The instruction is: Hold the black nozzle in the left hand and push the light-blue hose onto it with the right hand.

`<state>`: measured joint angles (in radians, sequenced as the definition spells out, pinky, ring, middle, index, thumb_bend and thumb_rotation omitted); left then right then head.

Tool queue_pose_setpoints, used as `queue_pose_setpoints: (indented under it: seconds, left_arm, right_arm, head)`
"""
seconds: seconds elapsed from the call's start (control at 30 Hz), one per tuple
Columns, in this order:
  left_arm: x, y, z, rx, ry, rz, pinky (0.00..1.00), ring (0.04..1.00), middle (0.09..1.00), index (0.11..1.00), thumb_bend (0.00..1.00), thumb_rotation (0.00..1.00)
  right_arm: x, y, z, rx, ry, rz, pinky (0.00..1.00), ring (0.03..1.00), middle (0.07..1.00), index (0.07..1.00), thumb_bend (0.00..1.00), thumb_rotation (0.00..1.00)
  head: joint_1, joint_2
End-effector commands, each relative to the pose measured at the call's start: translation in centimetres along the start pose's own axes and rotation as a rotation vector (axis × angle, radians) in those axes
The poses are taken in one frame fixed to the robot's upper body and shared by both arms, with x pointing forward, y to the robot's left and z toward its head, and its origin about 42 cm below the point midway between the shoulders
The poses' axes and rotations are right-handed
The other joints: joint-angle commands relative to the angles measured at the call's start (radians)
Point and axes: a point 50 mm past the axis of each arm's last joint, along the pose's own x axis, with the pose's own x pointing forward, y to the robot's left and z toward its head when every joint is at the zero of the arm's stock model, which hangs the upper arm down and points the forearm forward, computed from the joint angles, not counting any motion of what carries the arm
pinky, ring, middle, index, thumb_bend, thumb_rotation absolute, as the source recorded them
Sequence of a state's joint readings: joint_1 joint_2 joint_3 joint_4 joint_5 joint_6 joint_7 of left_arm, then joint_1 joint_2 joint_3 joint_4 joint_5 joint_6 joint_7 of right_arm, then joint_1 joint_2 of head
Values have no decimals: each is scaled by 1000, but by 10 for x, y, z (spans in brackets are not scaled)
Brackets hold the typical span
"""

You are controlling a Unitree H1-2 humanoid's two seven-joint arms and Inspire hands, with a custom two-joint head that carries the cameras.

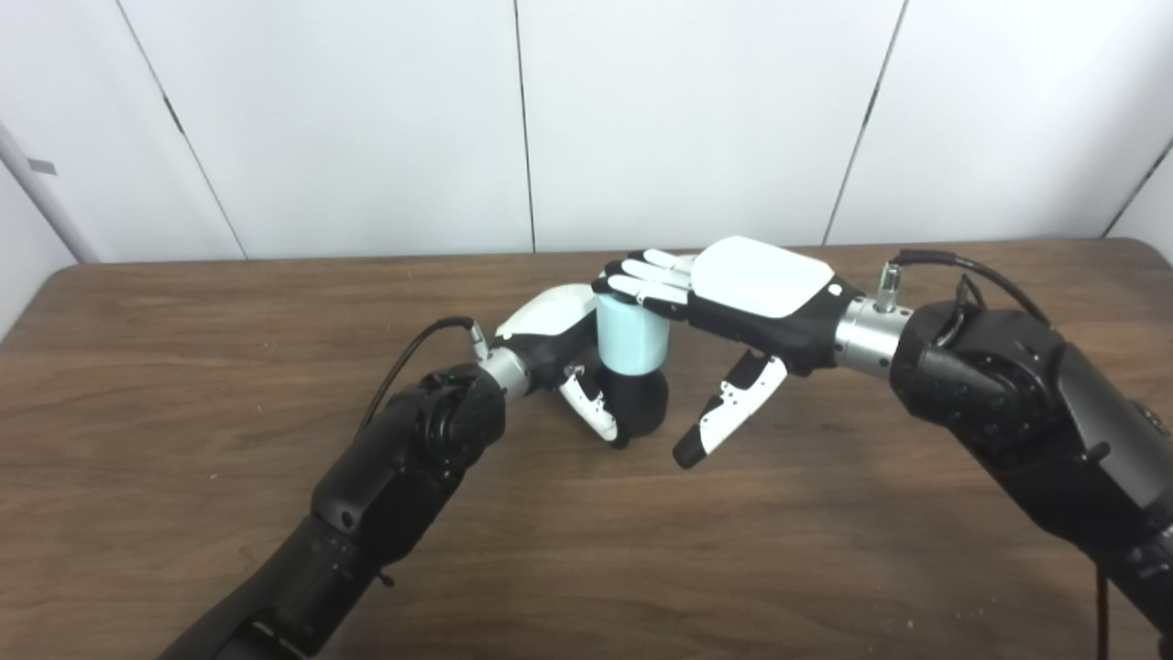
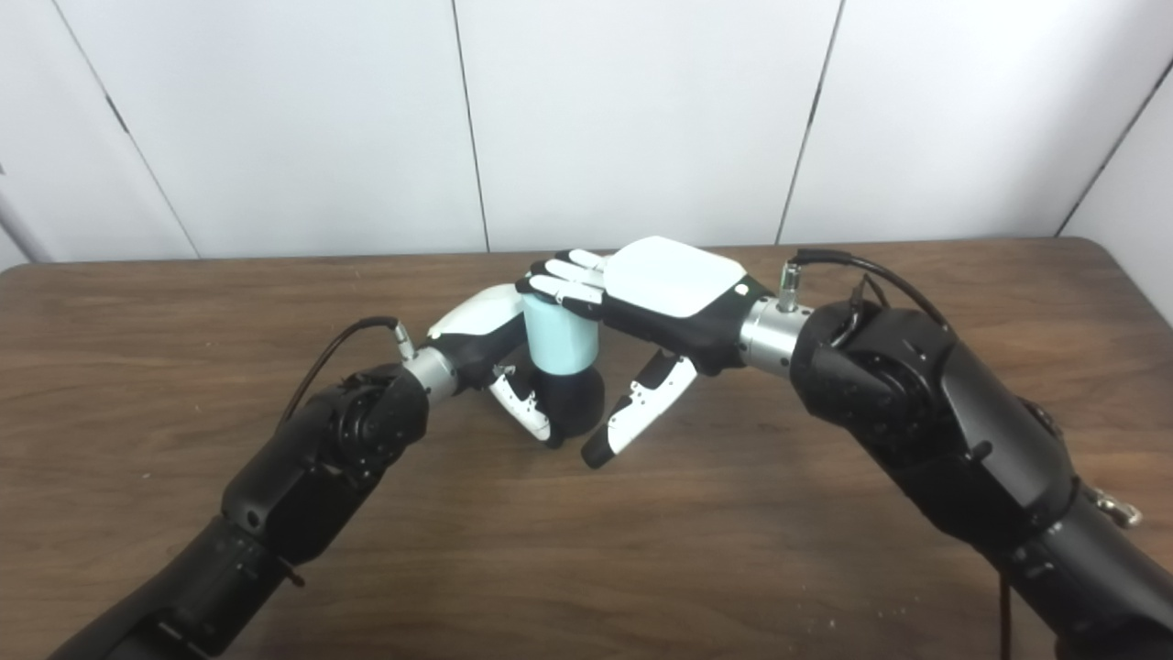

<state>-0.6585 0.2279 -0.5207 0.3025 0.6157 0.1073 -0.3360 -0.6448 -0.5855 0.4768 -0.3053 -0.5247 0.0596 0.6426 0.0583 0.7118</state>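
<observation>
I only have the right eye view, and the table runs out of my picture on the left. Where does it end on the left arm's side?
Observer: In the left eye view the table ends in a rounded far corner. That corner is well to the left of the left hand, which grips the black nozzle.
Operator: Is there anything on the wall past that corner?
Observer: Yes, a small grey tag sits on the wall above the corner, outside your picture.
</observation>
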Motion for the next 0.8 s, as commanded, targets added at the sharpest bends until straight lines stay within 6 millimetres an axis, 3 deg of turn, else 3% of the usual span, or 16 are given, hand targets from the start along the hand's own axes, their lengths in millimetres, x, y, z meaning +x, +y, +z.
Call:
queue_pose_setpoints:
  seconds: [0.0,0.27,0.37,0.53,0.77]
  left_arm:
    - [-3,-20,-18,-15,92,-121,864,631,528,453,521,0]
    - [-3,-22,-18,-7,89,-122,841,621,527,453,521,0]
    - [-3,-24,-18,1,87,-122,799,609,527,453,521,0]
    - [-4,-24,-19,13,86,-121,801,599,528,452,521,0]
    - [-4,-27,-21,5,85,-120,824,607,522,457,522,0]
  right_arm:
    - [-3,36,-1,52,-34,209,916,960,970,959,774,814]
    - [-4,22,-4,61,-63,56,877,931,953,939,769,768]
    - [-5,13,-1,53,-76,-110,776,860,913,912,716,644]
    - [-6,13,2,80,-38,-346,687,814,884,892,655,575]
    - [-8,12,5,290,103,-534,698,850,919,959,690,373]
  head:
    - [-1,0]
    - [-5,-8]
    - [-4,-12]
    - [-4,-16]
    - [-9,-23]
